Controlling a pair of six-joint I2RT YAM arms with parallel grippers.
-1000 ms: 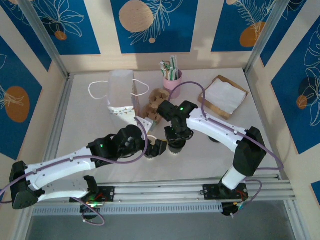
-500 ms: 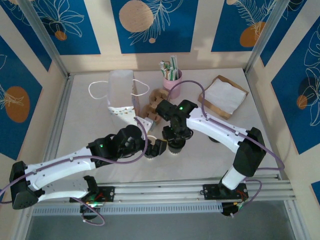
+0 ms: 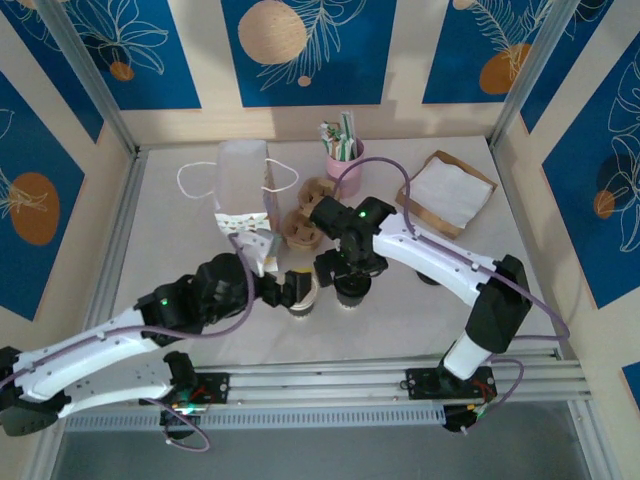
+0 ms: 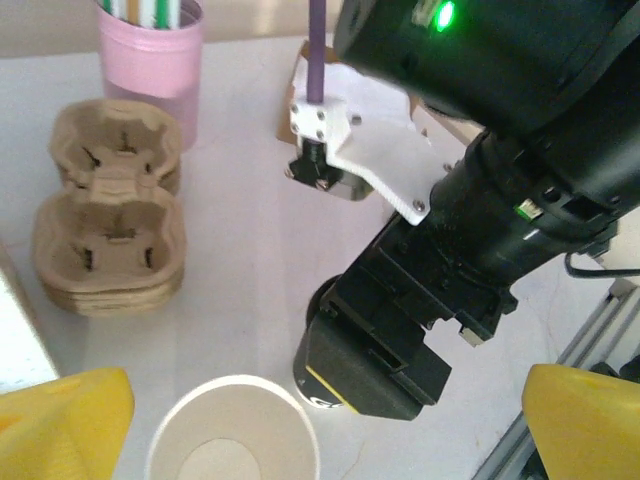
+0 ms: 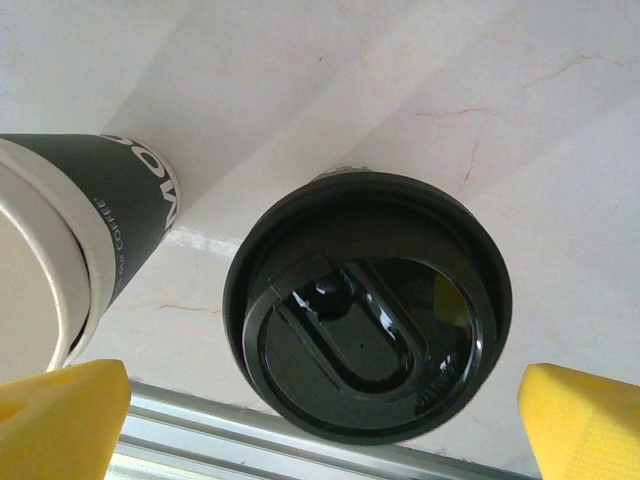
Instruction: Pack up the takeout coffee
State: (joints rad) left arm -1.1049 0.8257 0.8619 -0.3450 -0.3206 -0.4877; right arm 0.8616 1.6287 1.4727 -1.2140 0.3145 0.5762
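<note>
**Takeout coffee.** The takeout coffee stands upright on the white, faintly veined tabletop. In the right wrist view it sits at frame centre. Its round black plastic lid is glossy, with a raised rim and a recessed U-shaped channel moulded into the top. The lid hides the cup wall below it. In the top view the takeout coffee is just below frame centre, partly covered by the right arm.

**Right pincer.** The right pincer hangs directly above the lid. It is released: its yellow fingertips stand wide apart at the lower left and lower right corners, clear of the lid on both sides.

**Left pincer.** The left pincer is also released, with its yellow fingertips at the two lower corners. A lidless paper cup stands between them, at the bottom of the frame.

**Adjacent items.** The lidless paper cup stands just left of the takeout coffee, apart from it. It carries a dark printed band. Stacked pulp cup carriers lie at the left of the left wrist view, below a pink cup of straws.
</note>
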